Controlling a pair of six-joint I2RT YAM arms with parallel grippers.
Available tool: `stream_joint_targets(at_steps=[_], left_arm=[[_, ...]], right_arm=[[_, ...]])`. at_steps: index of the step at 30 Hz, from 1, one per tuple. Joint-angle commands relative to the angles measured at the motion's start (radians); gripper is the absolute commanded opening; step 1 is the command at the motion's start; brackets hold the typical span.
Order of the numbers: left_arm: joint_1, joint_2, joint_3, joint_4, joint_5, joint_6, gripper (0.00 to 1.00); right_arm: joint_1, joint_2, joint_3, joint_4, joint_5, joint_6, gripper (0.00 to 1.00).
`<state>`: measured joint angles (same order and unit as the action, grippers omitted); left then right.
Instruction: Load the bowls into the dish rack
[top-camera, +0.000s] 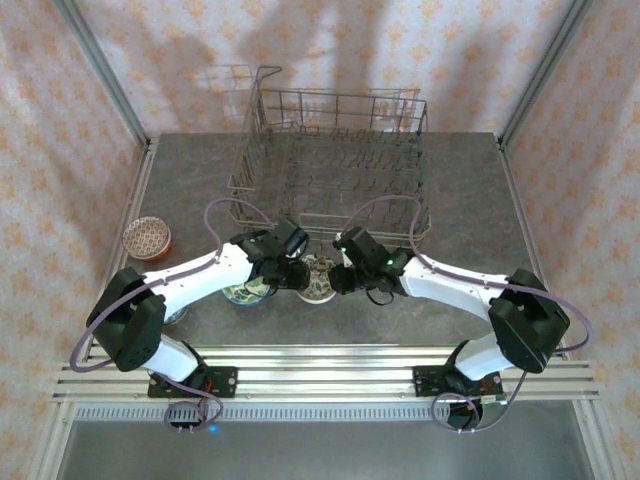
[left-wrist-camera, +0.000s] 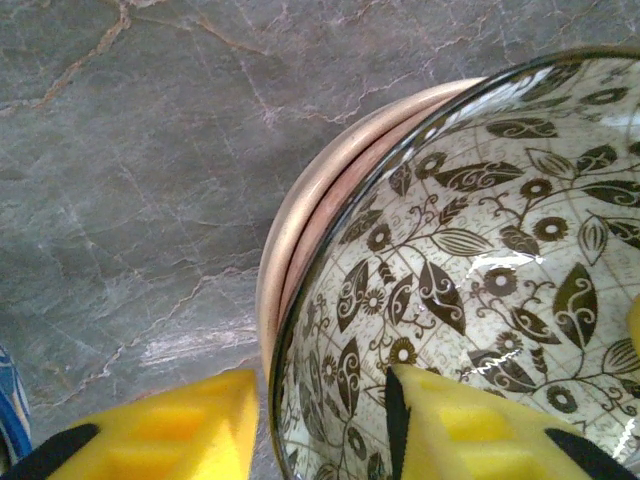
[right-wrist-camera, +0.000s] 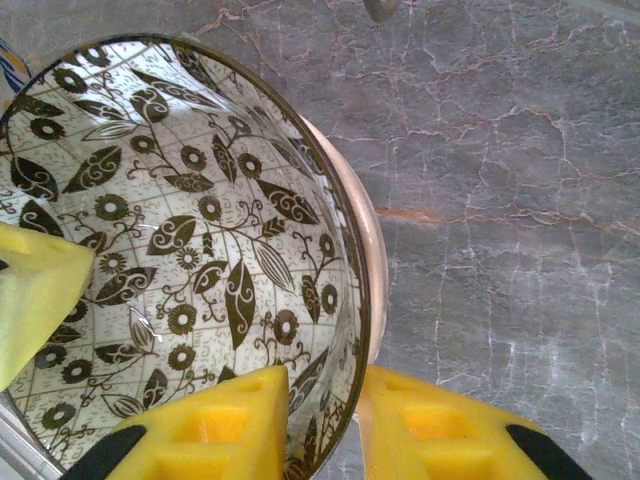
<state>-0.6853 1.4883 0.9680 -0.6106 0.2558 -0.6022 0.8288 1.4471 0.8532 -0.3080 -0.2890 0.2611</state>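
floral bowl (top-camera: 318, 278): lower centre of top view, nested in pinkish bowl (left-wrist-camera: 300, 210) on counter (top-camera: 460, 180), near front of dish rack (top-camera: 340, 96)
left jaws: straddle both rims on bowl's left, one pad (left-wrist-camera: 470, 430) inside, one outside; can't tell if clamped
right jaws: open around floral bowl's rim on its right, one pad (right-wrist-camera: 210, 430) inside, one outside

A grey stone-veined tabletop (top-camera: 470, 200) lies in the middle. Cream wallpaper walls with orange flower motifs (top-camera: 60, 150) stand around it, joined by silver aluminium corner posts (top-camera: 105, 75). Silver slotted rails (top-camera: 320, 365) run along its near edge.
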Motion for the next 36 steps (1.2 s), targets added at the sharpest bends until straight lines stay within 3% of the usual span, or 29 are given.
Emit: stream_joint_targets(at_steps=[1, 4, 11, 15, 36], left_arm=[[0.007, 0.002, 0.032, -0.037, 0.005, 0.003, 0.34], [0.008, 0.0, 0.033, -0.034, 0.012, 0.005, 0.27], [0.007, -0.011, 0.028, -0.028, 0.019, 0.0, 0.27], [0.007, -0.026, 0.024, -0.009, 0.05, -0.021, 0.35], [0.007, -0.062, 0.027, -0.037, 0.003, -0.039, 0.45]], right_arm=[[0.015, 0.027, 0.012, -0.047, -0.018, -0.009, 0.24], [0.014, 0.029, 0.014, -0.051, -0.014, -0.01, 0.25], [0.015, 0.026, 0.009, -0.051, 0.003, -0.005, 0.27], [0.015, 0.029, 0.008, -0.051, 0.008, -0.002, 0.27], [0.015, 0.045, 0.014, -0.055, 0.016, 0.003, 0.28]])
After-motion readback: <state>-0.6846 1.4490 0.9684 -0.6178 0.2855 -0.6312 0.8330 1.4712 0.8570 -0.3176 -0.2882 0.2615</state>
